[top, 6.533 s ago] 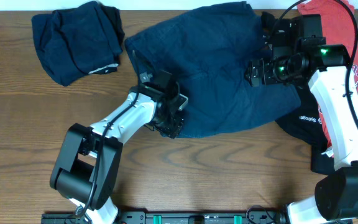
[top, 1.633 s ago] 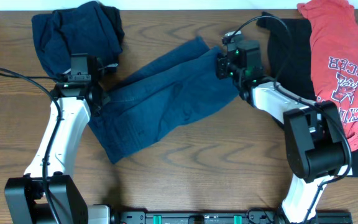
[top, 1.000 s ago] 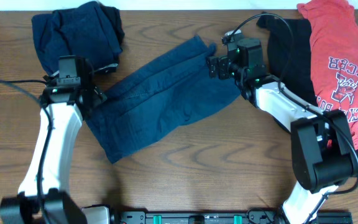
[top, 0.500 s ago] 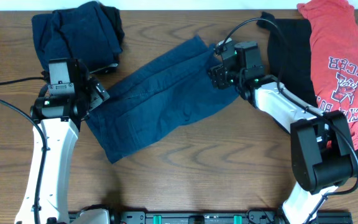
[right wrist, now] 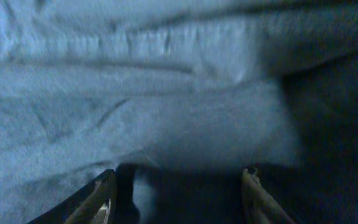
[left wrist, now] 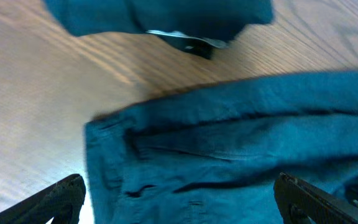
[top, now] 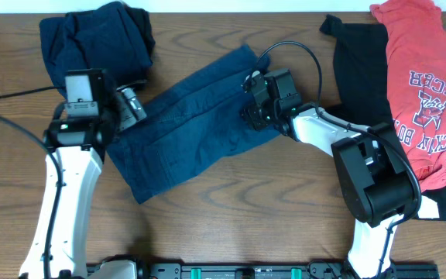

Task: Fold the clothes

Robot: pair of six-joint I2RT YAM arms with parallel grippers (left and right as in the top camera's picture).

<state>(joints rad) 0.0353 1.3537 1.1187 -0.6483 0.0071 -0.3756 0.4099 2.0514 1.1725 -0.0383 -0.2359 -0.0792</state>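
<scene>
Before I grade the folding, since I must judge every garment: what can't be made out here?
Red shirt: overhead, cut off by the right edge.
Black shirt: overhead, partly under the red shirt.
Blue shorts: right wrist view blurred; overhead, right arm covers one end.
Navy bundle: left wrist, cut by top edge.

A: Work surface?
B: The table [top: 231, 225] was brown wood, with the grain running left to right.
A: Edges?
B: A pale strip [top: 207, 5] ran along the far edge; I couldn't tell whether it was wall or floor. A black rail [top: 231, 271] with green fittings lay at the near edge.
A: Light?
B: Bright. Whitish glare [left wrist: 23, 124] showed on the wood in the left wrist view.
</scene>
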